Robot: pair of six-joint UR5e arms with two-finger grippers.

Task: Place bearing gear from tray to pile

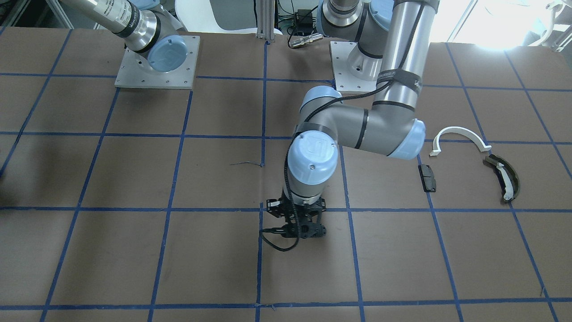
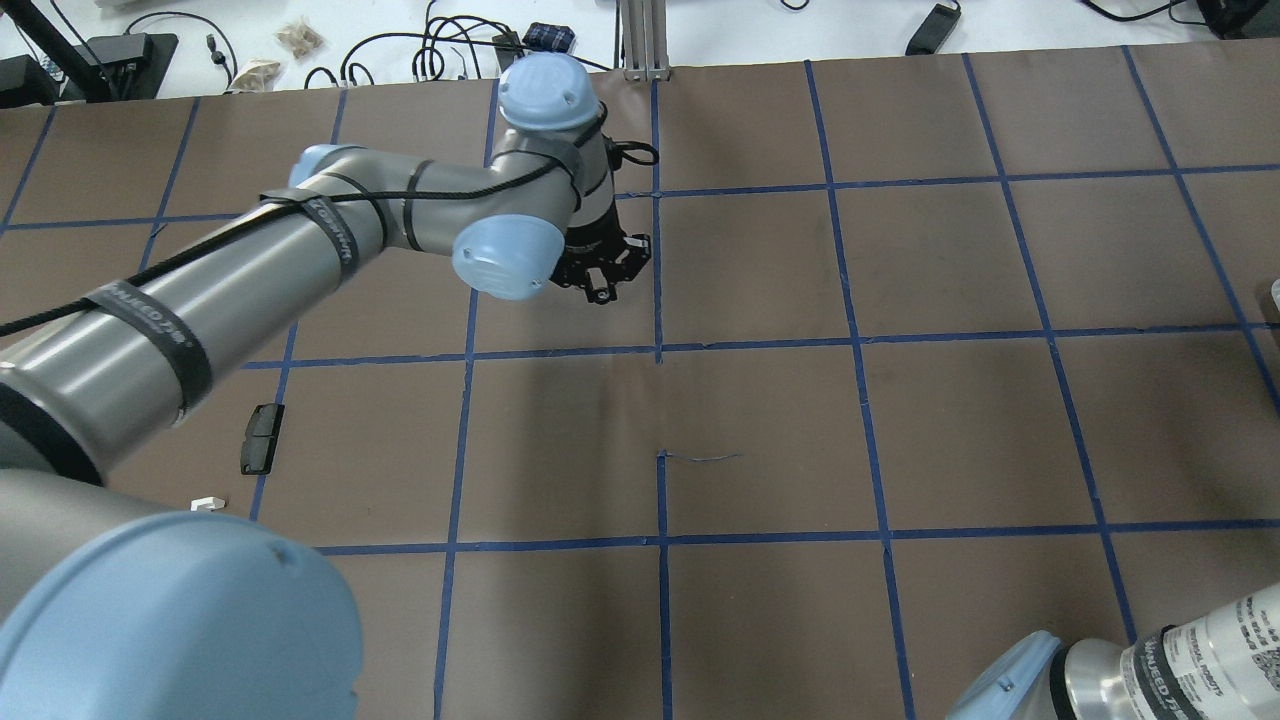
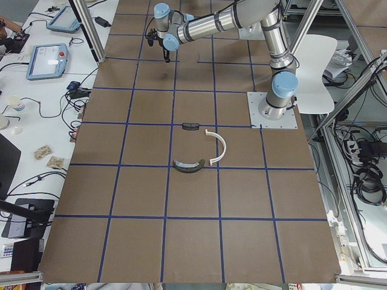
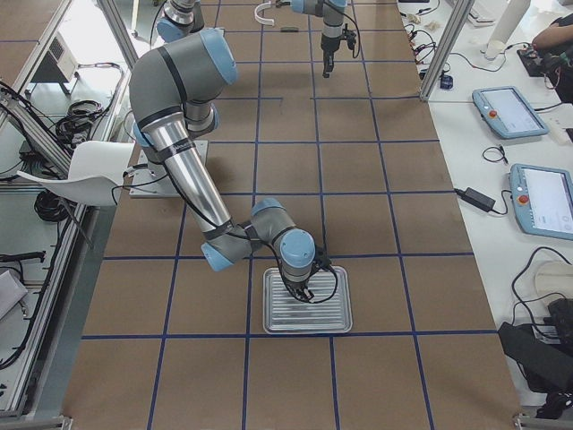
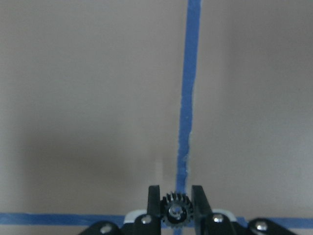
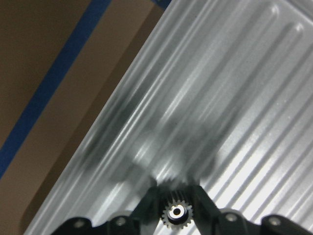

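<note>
Over mid-table, my left gripper (image 5: 176,196) pinches a bearing gear (image 5: 177,213) by its teeth, well apart from the pile (image 1: 461,130); right gripper (image 6: 176,193) is clamped on a second gear (image 6: 176,214) above the tray (image 6: 234,98). I'd worry that tip-only grip lets one twist out and roll.

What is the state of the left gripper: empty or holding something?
Holding: the left gripper is shut on a small dark gear, whose teeth show between the jaws in the wrist view.
</note>
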